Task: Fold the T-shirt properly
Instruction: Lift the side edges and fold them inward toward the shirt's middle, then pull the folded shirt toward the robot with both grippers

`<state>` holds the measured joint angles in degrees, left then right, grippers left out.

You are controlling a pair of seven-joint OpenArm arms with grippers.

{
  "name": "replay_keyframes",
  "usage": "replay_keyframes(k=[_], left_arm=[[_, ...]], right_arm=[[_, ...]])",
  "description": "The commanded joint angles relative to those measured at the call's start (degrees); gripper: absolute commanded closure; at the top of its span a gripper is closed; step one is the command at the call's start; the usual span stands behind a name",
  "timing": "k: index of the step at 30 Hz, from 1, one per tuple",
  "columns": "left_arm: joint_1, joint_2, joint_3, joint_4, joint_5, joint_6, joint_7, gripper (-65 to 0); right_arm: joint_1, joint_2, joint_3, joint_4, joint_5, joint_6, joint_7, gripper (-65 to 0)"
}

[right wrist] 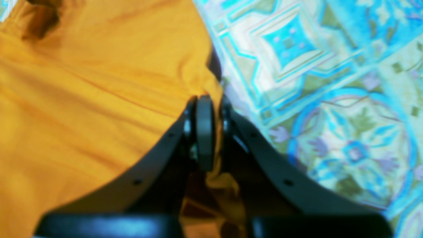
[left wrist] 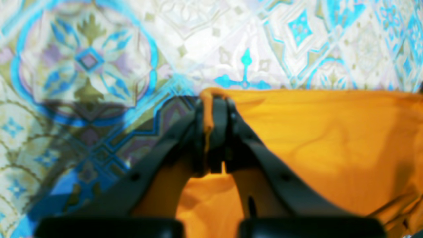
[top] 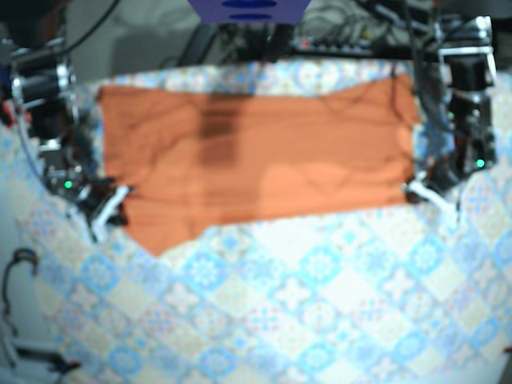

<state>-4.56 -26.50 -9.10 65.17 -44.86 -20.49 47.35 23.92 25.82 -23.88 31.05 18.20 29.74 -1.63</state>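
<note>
The orange T-shirt (top: 256,152) lies spread flat over the far half of the table (top: 240,352), on a tablecloth (top: 320,272) with a tile pattern in blue, white and olive. It reaches almost from one side edge of the table to the other, and its far border lies close to the far edge of the table. Its near border runs roughly straight, but on the side of the right arm (top: 48,120) one corner of the cloth comes further toward the near edge. The left gripper (top: 420,190) is at the near corner of the shirt on the side of the left arm (top: 468,104). In the left wrist view its jaws are pressed together on a small fold of orange fabric, taken just at the border where the shirt meets the tablecloth. The right gripper (top: 112,204) is at the opposite side, beside the longer corner. In the right wrist view its jaws are likewise closed on the border of the shirt, and a bit of orange cloth hangs down between them. The fabric near this gripper shows some soft wrinkles. A darker shadow (top: 220,128) crosses the shirt near its middle. Behind the far edge of the table I see a bundle of cables (top: 360,32).
</note>
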Motion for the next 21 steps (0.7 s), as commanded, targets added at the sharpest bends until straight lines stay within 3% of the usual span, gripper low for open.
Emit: replay_keyframes(k=[1,7,21], left_arm=[[-0.85,-1.15,-0.26,1.78,-0.19,-0.39,-0.8,0.0],[0.12,-1.41,-0.26,3.54,0.25,-0.56,-0.98,0.0],[6.97,-1.5,2.38,16.46,8.69,-0.65,-1.07,0.0]], right_arm=[[1.18,1.65,0.54,1.0,0.49,-0.24,1.23,-1.4],[-1.55,3.14,2.91,7.68,0.75,-0.24,0.97,-1.4],[-9.72,4.2,10.21,15.59,0.66,0.11,0.71,-1.4]])
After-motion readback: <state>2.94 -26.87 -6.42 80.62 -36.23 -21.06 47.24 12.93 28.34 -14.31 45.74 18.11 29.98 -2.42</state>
